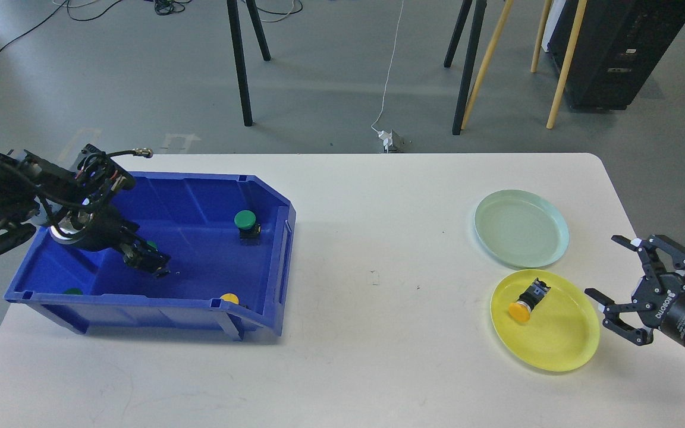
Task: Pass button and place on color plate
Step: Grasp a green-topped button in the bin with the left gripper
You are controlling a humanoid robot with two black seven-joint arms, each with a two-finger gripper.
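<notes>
1. The left end effector (pixel 155 264) reaches down inside the bin (pixel 271 202), seemingly after a green button (pixel 151 244) just behind it; whether it is clenched I cannot tell.
2. The right end effector (pixel 622 285) hangs spread and empty right of the bin, just beside the yellow plate (pixel 562 339), which carries a yellow button (pixel 525 304).
3. The green plate (pixel 521 229) lies bare.
4. Another green button (pixel 246 222) stands upright in the bin; its walls crowd the reach.

A lab: grey floor strewn with cables (pixel 81 9); tripod legs (pixel 241 59); a black equipment cabinet (pixel 616 47).
</notes>
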